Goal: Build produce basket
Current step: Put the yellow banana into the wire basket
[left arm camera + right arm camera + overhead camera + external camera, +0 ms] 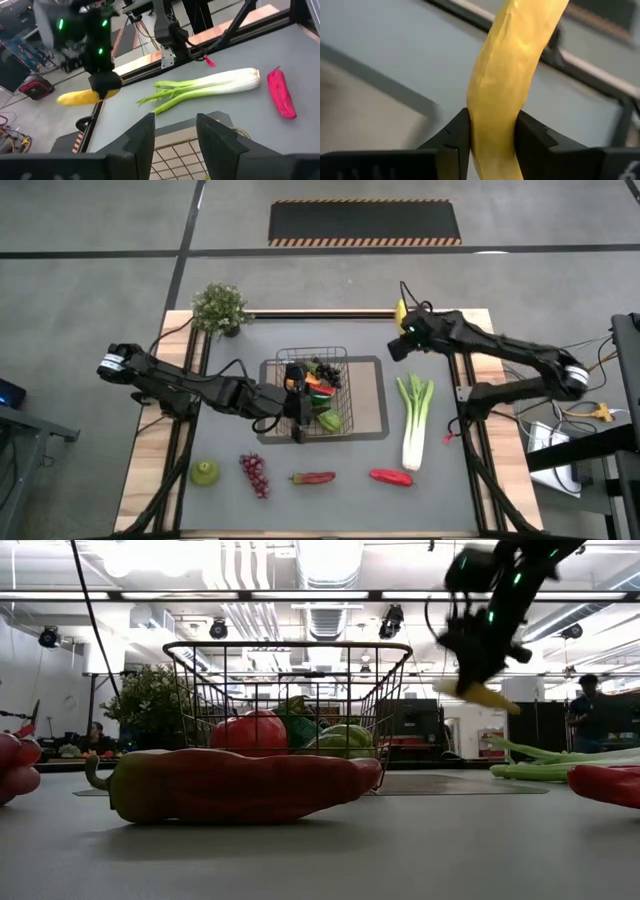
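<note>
The wire basket stands on the grey mat in the table's middle, with several pieces of produce inside. My left gripper is above the basket, its fingers apart, and the wire grid shows beneath them. My right gripper hangs high over the table's far right, shut on a yellow banana. On the table lie a leek, two red peppers, purple grapes and a green pear. My left gripper stands high over the basket, clear of the wire. My right gripper pinches the banana between its two fingers, near one end. The fingers slant down from above and lie across it. The banana is lifted clear, and its long free part sticks out beyond the fingers.
A potted plant stands at the far left corner. In the low view a red pepper lies in front of the basket. Bare grey tabletop runs between the basket and the leek and along the far edge.
</note>
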Controlling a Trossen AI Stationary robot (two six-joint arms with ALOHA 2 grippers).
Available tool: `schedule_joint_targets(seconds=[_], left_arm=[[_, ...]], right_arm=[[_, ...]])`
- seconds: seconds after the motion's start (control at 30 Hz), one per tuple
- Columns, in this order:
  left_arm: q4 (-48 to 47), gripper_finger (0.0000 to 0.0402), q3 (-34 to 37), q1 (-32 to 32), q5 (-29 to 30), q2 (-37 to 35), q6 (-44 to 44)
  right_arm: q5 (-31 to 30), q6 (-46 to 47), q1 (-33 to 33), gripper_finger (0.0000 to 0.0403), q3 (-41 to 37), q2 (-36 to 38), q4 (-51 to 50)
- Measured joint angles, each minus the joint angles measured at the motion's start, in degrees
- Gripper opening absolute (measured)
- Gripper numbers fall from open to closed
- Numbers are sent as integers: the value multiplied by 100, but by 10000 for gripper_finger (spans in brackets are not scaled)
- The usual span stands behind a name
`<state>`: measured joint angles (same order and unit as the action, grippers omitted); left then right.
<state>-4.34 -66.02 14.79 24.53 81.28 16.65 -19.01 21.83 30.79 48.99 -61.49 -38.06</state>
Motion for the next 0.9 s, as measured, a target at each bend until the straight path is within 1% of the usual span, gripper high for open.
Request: schedule_joint_targets(seconds=[0.17, 0.27, 0.33, 0.4, 0.57, 0.67, 0.73, 0.8, 0.9], left_arm=[[253, 128, 1, -4, -2, 2, 0], [451, 128, 2, -4, -15, 2, -3], [746, 128, 44, -4, -24, 2, -29], [1134, 128, 179, -4, -46, 2, -126], [2287, 128, 805, -4, -57, 7, -136], [2853, 128, 1132, -4, -59, 7, -134], [2965, 128, 1306, -4, -27, -12, -131], [2902, 128, 1346, -7, 5, -64, -131], [2871, 128, 1337, 7, 28, -229, -105]], right_arm=[[-2, -440, -955, 105, -246, 846, 1012], [4, -789, -1518, 107, -554, 1219, 1780], [6, -1003, -1870, 107, -799, 1398, 2338], [7, -1305, -2190, 107, -1109, 1526, 2974], [51, -2037, -2875, 107, -1844, 1604, 4602], [422, -2280, -3121, 107, -2159, 1550, 5484], [674, -2041, -3187, 107, -2207, 1508, 5733], [930, -1518, -3185, 107, -2160, 1462, 5713], [1638, -798, -3181, 107, -1965, 1361, 5449]])
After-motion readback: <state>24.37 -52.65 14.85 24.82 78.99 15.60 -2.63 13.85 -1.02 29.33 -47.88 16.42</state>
